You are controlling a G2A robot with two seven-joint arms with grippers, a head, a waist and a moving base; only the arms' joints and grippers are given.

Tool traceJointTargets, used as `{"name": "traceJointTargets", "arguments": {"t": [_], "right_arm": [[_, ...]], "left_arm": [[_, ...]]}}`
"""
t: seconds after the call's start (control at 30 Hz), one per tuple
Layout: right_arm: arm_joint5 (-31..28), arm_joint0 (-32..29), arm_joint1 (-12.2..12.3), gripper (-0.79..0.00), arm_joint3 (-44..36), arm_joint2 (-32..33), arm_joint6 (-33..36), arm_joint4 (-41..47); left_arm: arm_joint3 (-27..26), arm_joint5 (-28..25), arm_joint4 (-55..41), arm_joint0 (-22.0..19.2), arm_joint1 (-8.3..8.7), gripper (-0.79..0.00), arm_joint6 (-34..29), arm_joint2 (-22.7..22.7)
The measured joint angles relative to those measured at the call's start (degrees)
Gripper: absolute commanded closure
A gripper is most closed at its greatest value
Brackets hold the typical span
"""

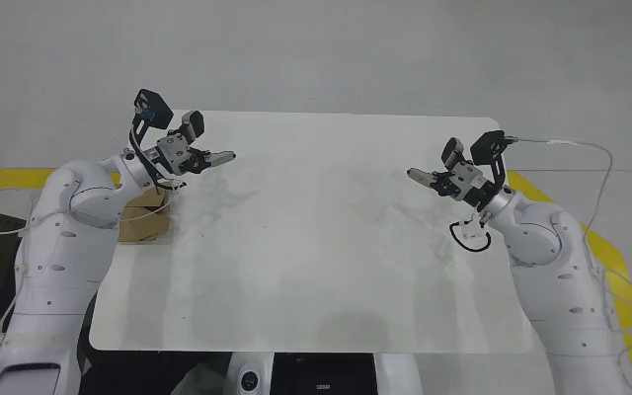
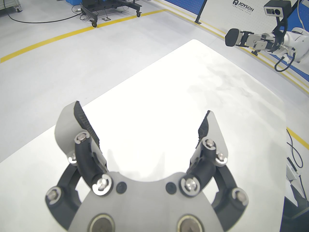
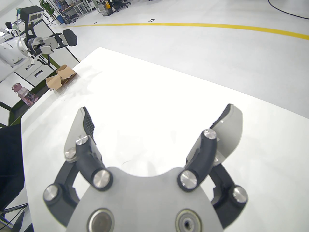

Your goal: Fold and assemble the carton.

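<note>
left gripper (image 2: 143, 108) spread, empty | right gripper (image 3: 157, 107) spread, empty | carton (image 1: 146, 215) mid-left, apparently overhanging table (image 1: 326, 237) edge | risk: nudge tips it off

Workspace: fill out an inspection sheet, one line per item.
Surface: white table, faintly mottled.
Job's things: carton at the table's left edge, flaps open, no gripper on it.
Clutter: pink bottle off the table, beyond the carton.
Grippers: left gripper open and empty, near the carton's side; right gripper open and empty, at the opposite side.
Cables: black loop at the right wrist; floor cable.
Surroundings: yellow floor line, wheeled stand, desks.
</note>
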Motion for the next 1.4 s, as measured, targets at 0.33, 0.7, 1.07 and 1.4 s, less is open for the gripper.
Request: {"name": "traceJointTargets", "arguments": {"t": [0.33,0.7,1.07,1.4], "right_arm": [[0.00,0.00,0.00,-0.785,0.00,0.00,0.00,0.00],[0.00,0.00,0.00,-0.785,0.00,0.00,0.00,0.00],[0.00,0.00,0.00,-0.785,0.00,0.00,0.00,0.00],[0.00,0.00,0.00,-0.785,0.00,0.00,0.00,0.00]], "left_arm": [[-0.33,3.81,-3.89,1.28,-0.06,-0.785,-2.17,0.22],[3.27,18.83,-28.15,-1.71,1.40,-0.785,-23.94,-5.74],[13.20,26.77,-37.86,-6.48,2.48,-0.785,-31.95,-9.82],[23.84,29.04,-40.10,-11.83,3.96,-0.785,-36.44,-13.14]]}}
